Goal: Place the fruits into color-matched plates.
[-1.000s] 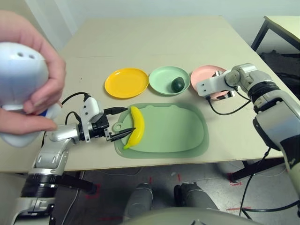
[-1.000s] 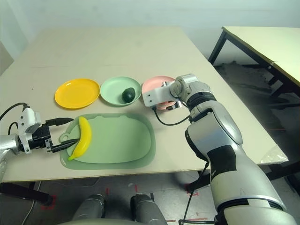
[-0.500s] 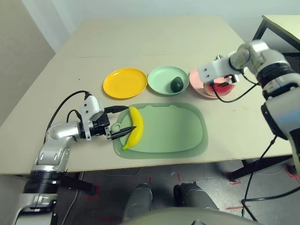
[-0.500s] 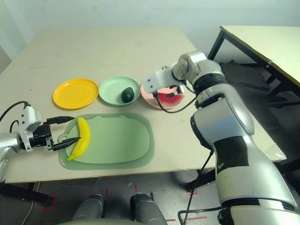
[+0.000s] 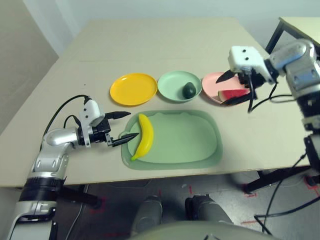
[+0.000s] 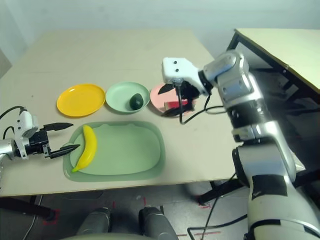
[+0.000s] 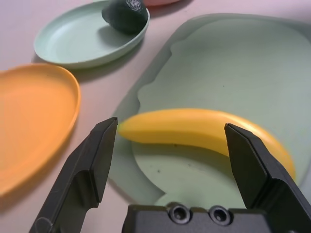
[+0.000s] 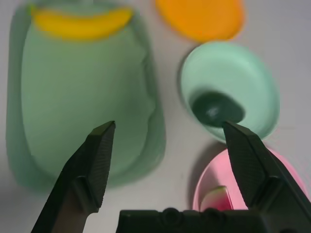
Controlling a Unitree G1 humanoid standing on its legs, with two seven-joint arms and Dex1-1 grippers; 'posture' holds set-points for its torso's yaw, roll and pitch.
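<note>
The yellow banana (image 5: 144, 136) lies on the left part of the green mat (image 5: 185, 140). My left gripper (image 5: 134, 125) is open just left of it, its black fingertips (image 7: 104, 141) near the banana's (image 7: 204, 128) end without touching. The dark avocado (image 5: 189, 90) sits in the mint green plate (image 5: 172, 82). A watermelon wedge (image 5: 234, 94) rests in the pink plate (image 5: 212, 82). My right gripper (image 5: 220, 92) hovers open over that plate, holding nothing. The yellow plate (image 5: 133, 88) is bare.
The three plates stand in a row behind the mat. Black cables hang from both wrists. A second table (image 6: 285, 45) stands off to the right. The table's far half and the mat's right part are bare.
A person's hand holding a white object has left the picture. My right gripper rose and shifted over the pink plate, uncovering the watermelon. My left gripper drew back a little from the banana.
</note>
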